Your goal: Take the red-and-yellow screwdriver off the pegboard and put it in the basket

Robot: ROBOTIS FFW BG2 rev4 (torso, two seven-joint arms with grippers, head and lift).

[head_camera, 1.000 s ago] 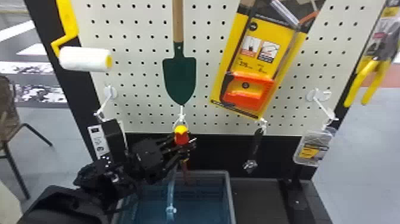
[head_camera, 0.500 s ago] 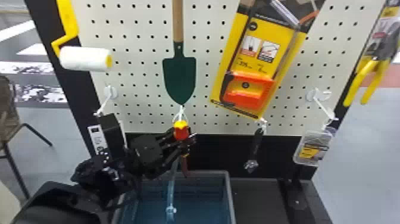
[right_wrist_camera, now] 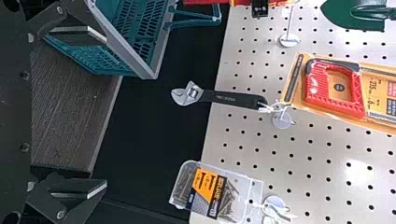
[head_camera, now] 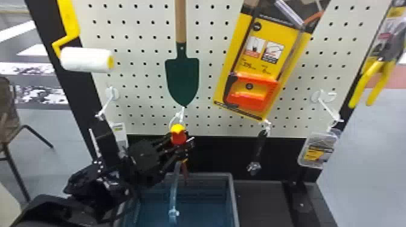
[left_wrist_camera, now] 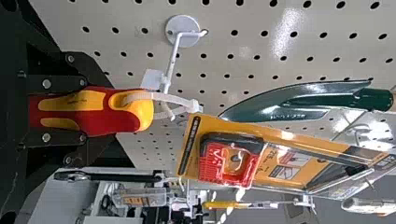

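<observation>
The screwdriver point(left_wrist_camera: 100, 116) still-looped handle sits clamped in our left jaws, its loop point(left_wrist_camera: 160, 97) around the hook point(left_wrist_camera: 173, 63). We judge it gripped; next we must free the loop, then lower towards the basket point(head_camera: 234, 200). Our right jaws gape, empty.

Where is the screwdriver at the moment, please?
In the head view, the screwdriver is slightly left of centre, gripped in the left claw, below the trowel and above the far end of the basket.
</observation>
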